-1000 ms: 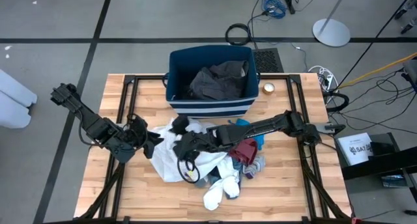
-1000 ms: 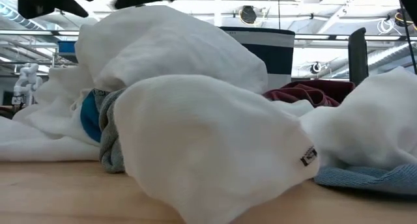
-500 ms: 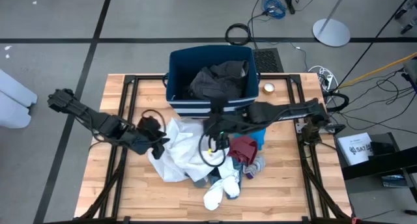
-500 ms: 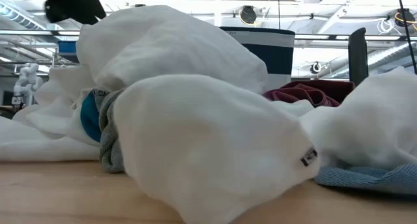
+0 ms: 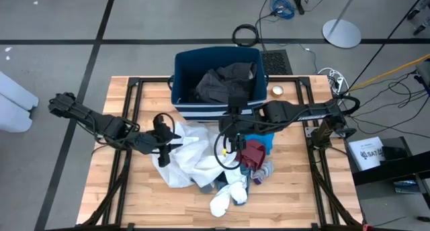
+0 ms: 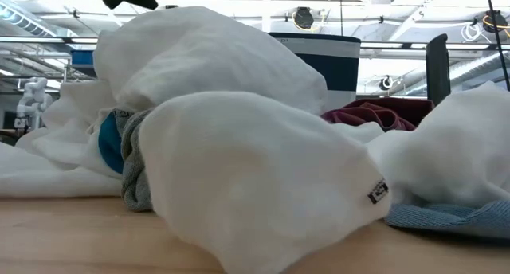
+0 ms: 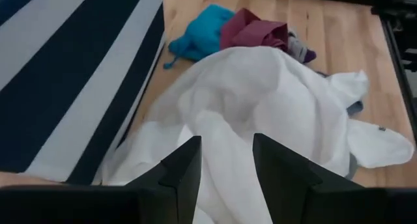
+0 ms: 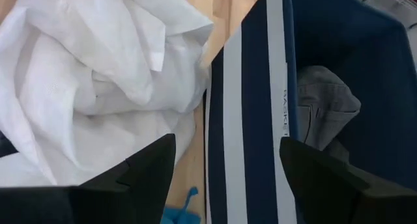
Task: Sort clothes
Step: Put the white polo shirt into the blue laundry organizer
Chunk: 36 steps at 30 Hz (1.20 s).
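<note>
risk 1: right gripper (image 5: pixel 231 123) hangs right at the front wall of the navy bin (image 5: pixel 180 90). A drop from here could clip the striped wall or push the bin instead of reaching cloth.
risk 2: white garment (image 5: pixel 191 154) is one big loose sheet over the heap. A pinch on a single fold probably drags the neighbours with it, e.g. the maroon piece (image 5: pixel 252 152) or the socks (image 5: pixel 227 194).
risk 3: both arms converge on the same heap, so an arm clash is possible if they descend together.
right gripper state: fingers spread wide, nothing between them (right wrist view).
left gripper (image 5: pixel 163 138) state: fingers slightly apart, empty; white cloth shows through the gap beneath (left wrist view).
clothes vs grippers: the white garment lies below and just in front of the left gripper; the right gripper is over its bin-side edge.
elsewhere: bright blue piece (image 5: pixel 263 138) beside the maroon one; dark grey garment (image 5: pixel 225 82) already in the bin.
</note>
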Tool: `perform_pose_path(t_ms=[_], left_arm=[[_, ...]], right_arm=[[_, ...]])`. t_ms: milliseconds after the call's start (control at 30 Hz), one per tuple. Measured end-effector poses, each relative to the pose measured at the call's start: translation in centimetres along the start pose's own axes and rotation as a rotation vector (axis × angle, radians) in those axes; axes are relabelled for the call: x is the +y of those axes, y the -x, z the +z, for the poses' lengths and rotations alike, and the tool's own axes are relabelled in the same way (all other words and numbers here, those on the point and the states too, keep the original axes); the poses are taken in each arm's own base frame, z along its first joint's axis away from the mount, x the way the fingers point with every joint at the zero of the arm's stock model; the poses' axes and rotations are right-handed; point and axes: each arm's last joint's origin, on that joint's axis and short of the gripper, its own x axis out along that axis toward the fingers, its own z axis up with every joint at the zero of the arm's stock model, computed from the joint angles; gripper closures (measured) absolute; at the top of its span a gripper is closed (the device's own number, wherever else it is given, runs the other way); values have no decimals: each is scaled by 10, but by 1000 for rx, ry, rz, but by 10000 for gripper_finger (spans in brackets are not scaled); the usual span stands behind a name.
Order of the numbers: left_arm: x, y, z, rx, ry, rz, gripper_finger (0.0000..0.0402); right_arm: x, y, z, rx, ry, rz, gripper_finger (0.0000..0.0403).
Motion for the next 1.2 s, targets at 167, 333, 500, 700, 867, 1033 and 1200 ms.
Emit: perform_pose_path(t_ms=[167, 333, 500, 700, 867, 1033, 1200], left_arm=[[10, -3, 1, -9, 270, 89, 253], [19, -8, -3, 101, 436, 76, 231], [24, -11, -5, 131, 459, 116, 194], [33, -13, -10, 179, 497, 192, 165], [38, -18, -21, 297, 479, 297, 163], [31, -36, -23, 336, 474, 282, 163], [26, -50, -26, 392, 443, 278, 163]], right_arm=[[0, 0, 0, 1, 8, 0, 140], [0, 0, 0, -1, 20, 0, 140], [0, 0, 0, -1, 17, 0, 140], [0, 0, 0, -1, 6, 0, 140], [0, 0, 0, 0, 6, 0, 140], [0, 0, 0, -1, 6, 1, 140], [0, 0, 0, -1, -2, 4, 140]])
